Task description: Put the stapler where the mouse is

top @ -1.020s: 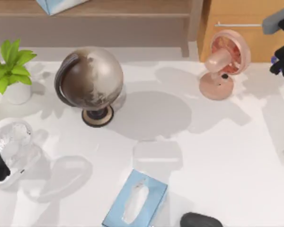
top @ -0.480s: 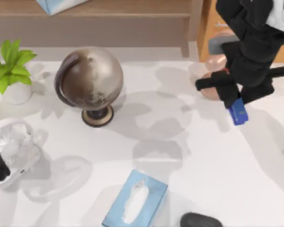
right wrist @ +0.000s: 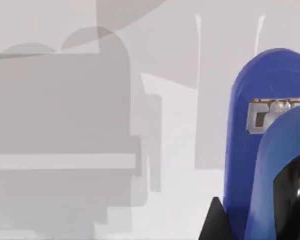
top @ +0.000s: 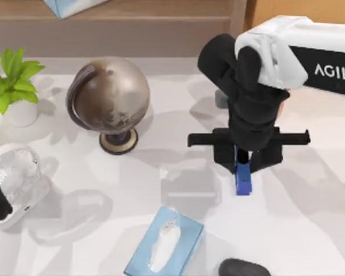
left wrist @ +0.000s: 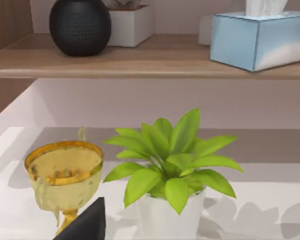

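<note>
Top view: stapler (top: 243, 180) (blue) in right hand (top: 243, 164).

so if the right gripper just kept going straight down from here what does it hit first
Probably bare table. The right gripper holds the stapler pointing down over open tabletop, short of the mouse, though height is unclear.

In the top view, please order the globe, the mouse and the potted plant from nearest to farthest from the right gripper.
1. Mouse, at the bottom edge, below the right gripper.
2. Globe, to the left.
3. Potted plant, at the far left.
</note>
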Available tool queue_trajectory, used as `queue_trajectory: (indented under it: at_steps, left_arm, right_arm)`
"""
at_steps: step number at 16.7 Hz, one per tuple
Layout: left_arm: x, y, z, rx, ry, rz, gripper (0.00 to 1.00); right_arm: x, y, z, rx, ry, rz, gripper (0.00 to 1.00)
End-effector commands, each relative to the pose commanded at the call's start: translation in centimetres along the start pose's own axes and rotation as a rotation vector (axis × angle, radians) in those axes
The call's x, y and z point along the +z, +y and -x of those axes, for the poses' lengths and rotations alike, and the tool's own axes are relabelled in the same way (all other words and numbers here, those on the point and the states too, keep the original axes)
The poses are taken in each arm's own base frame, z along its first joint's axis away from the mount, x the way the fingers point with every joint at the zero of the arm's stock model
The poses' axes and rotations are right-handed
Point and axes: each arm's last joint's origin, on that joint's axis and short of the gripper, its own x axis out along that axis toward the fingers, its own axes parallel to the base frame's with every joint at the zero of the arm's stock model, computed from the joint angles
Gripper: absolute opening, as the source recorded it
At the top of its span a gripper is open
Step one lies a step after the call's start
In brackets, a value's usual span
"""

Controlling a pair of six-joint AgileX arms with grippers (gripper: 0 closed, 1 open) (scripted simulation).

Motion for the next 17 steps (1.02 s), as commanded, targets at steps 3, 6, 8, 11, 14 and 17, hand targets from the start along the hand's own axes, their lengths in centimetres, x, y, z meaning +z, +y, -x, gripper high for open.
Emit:
queue_trajectory:
  at_steps: [3, 6, 8, 11, 14, 17]
  left_arm:
    - [0.00, 0.00, 0.00, 0.000, 0.000, 0.000, 1.00]
    - [0.00, 0.00, 0.00, 0.000, 0.000, 0.000, 1.00]
    - [0.00, 0.00, 0.00, 0.000, 0.000, 0.000, 1.00]
    - [0.00, 0.00, 0.00, 0.000, 0.000, 0.000, 1.00]
    - [0.00, 0.00, 0.00, 0.000, 0.000, 0.000, 1.00]
    - [0.00, 0.00, 0.00, 0.000, 0.000, 0.000, 1.00]
  right_arm:
    - [-0.12, 0.24, -0.09, 0.000, -0.003, -0.007, 0.00]
    - [-0.03, 0.09, 0.11, 0.004, -0.005, -0.012, 0.00]
    - [-0.05, 0.12, 0.09, 0.004, -0.004, -0.010, 0.00]
    - [-0.15, 0.30, -0.03, 0.003, 0.002, -0.004, 0.00]
    - [-0.24, 0.42, -0.30, -0.001, 0.016, -0.002, 0.00]
    - [-0.38, 0.48, -0.70, -0.007, 0.038, -0.002, 0.00]
